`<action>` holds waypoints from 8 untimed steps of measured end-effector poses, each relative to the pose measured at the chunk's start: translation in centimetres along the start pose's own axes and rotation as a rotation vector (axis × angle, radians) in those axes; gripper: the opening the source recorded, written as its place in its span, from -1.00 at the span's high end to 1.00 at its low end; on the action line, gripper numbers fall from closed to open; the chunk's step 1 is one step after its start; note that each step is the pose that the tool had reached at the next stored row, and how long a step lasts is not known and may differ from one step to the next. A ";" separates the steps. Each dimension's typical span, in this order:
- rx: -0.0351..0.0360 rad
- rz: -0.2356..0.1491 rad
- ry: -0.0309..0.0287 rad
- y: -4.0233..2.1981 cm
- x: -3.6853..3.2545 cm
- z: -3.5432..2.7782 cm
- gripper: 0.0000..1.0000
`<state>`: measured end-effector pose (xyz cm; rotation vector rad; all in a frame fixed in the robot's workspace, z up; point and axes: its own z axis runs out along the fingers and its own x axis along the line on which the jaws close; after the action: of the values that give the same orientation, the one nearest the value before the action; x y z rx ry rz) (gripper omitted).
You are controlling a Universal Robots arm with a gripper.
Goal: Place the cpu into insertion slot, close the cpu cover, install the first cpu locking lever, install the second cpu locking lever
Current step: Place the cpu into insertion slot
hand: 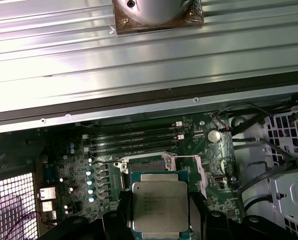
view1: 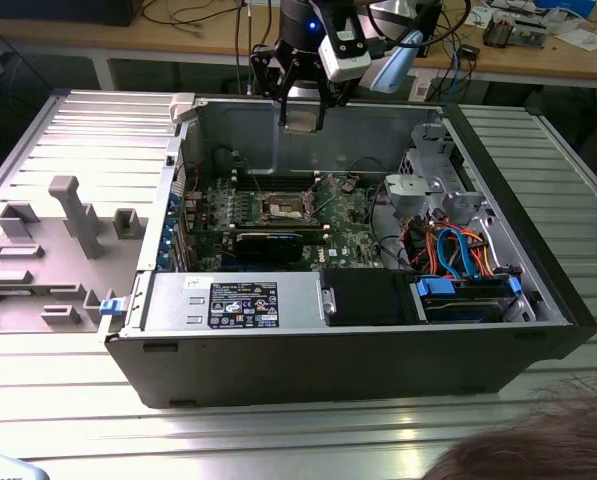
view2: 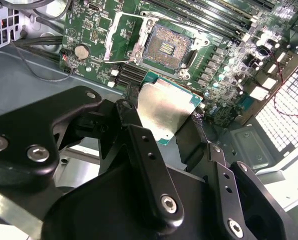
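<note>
My gripper (view1: pixel 303 120) hangs above the open computer case, shut on the cpu (view1: pixel 303 113), a flat silvery square chip with a green edge. In both wrist views the black fingers (view2: pixel 139 142) clamp the cpu (view2: pixel 164 109) from two opposite sides. The insertion slot (view2: pixel 164 49) lies open on the green motherboard below, its dark contact field bare. The cpu cover (view2: pixel 123 34), a thin silver frame, is swung open beside the slot. In the first wrist view the cpu (hand: pixel 160 206) hides most of the insertion slot (hand: pixel 145 161). In the exterior view the insertion slot (view1: pixel 283 208) is well below the gripper.
The case's rear wall (view1: pixel 268 135) rises close behind the gripper. Long black memory slots (hand: pixel 134 136) flank the socket. A drive cage with orange and blue cables (view1: pixel 458 250) fills the exterior view's right. A grey fixture tray (view1: pixel 48 240) lies left of the case. A person's hair (view1: pixel 538 450) shows in front.
</note>
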<state>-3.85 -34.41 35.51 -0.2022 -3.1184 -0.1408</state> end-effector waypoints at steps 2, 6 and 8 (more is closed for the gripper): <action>0.0000 0.002 -0.0001 0.00 0.00 0.00 -0.08; 0.0000 0.004 -0.0003 0.00 0.01 0.00 -0.08; 0.0000 0.005 -0.0004 0.00 0.01 0.00 -0.08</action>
<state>-3.86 -34.41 35.51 -0.2102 -3.1180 -0.1406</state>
